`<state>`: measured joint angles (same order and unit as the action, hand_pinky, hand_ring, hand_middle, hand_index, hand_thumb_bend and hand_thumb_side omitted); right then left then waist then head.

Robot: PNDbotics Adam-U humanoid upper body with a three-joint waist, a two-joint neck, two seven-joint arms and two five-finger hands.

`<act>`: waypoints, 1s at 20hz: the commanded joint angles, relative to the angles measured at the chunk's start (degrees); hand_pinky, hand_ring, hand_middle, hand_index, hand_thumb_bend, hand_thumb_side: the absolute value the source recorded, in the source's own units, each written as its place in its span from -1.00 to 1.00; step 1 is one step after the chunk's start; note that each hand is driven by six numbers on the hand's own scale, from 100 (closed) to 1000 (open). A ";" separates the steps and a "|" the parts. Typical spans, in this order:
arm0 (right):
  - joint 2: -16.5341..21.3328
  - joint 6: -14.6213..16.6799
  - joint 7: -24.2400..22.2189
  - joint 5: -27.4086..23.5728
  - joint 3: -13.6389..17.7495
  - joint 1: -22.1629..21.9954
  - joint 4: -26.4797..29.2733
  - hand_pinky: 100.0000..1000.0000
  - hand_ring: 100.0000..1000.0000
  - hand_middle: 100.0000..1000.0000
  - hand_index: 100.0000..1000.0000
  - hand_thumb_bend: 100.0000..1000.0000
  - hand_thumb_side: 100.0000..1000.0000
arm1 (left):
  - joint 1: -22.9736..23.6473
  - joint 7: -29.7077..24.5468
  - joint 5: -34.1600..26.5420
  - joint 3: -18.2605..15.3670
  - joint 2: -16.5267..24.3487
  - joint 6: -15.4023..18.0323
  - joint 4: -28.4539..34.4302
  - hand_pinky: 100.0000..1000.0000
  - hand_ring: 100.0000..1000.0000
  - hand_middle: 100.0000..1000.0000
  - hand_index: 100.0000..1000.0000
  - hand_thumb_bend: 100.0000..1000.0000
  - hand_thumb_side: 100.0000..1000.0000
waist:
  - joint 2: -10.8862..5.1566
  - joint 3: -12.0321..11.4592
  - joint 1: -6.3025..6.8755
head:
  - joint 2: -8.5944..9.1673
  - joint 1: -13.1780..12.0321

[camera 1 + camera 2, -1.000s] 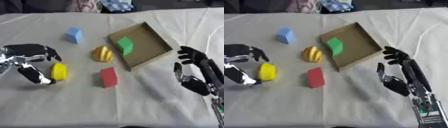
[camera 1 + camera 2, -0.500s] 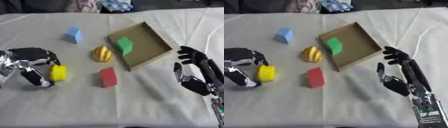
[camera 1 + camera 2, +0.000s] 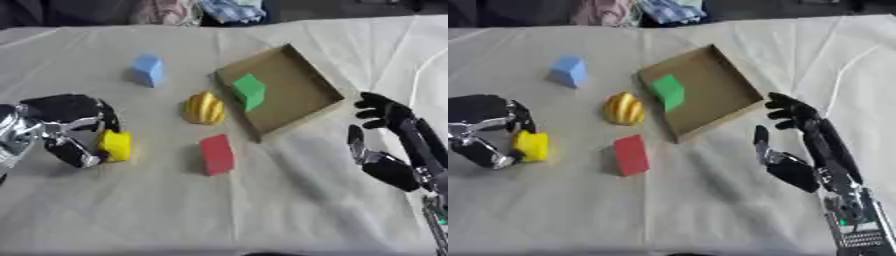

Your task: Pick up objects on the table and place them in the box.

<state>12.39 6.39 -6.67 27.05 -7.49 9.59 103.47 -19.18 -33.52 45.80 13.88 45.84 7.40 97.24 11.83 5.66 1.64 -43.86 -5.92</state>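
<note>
my left hand (image 3: 66, 125) is curled around the yellow block (image 3: 115, 145) at the left of the counter (image 3: 262, 210) — fingers above it, thumb below. my right hand (image 3: 802, 145) hangs open at the right, holding nothing. the box (image 3: 311, 95) sits in the middle with a green block (image 3: 249, 90) inside (tilted). outside it lie a blue block (image 3: 148, 70), a yellow ridged thing (image 3: 204, 108) and a red block (image 3: 216, 154).

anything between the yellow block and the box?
Yes. In the left eye view the red block and the striped yellow-orange object lie on the cloth between the yellow block, held in the left hand, and the box.
</note>
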 commanded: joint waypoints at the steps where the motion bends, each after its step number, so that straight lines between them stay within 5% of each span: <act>1: 0.67 -0.01 -0.01 -0.48 0.07 0.42 0.56 0.34 0.48 0.50 0.80 -1.00 -0.43 | -1.35 1.90 -0.91 -1.45 1.15 -0.21 2.15 0.06 -0.16 -0.10 0.14 -0.88 -1.00 | -1.25 -0.06 0.32 | -0.26 0.12; 6: 0.69 0.00 -0.08 -0.53 0.00 0.35 0.51 0.34 0.48 0.50 0.80 -1.00 -0.43 | -4.21 1.91 -3.36 -2.59 2.31 -0.54 6.90 0.09 -0.15 -0.10 0.15 -0.84 -1.00 | -1.37 -0.08 0.39 | -0.26 0.11; 12: 0.65 0.12 -0.53 -0.55 -0.32 0.20 0.37 0.34 0.48 0.50 0.80 -1.00 -0.43 | -12.93 1.06 -5.24 -0.67 1.05 0.23 8.27 0.10 -0.13 -0.08 0.17 -0.81 -1.00 | -1.56 0.26 0.34 | -0.26 -0.09; 20: 0.48 0.55 -1.74 -1.11 -1.46 0.28 0.30 0.34 0.48 0.50 0.80 -1.00 -0.42 | -27.74 0.63 -3.62 6.22 -8.05 3.57 -0.03 0.11 -0.11 -0.06 0.18 -0.76 -1.00 | -1.56 2.33 0.14 | -0.26 -0.71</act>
<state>12.37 6.75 -8.06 26.36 -8.80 9.40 103.16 -45.55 -32.93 41.71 19.53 38.44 10.32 98.30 11.83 8.17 1.64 -43.86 -6.43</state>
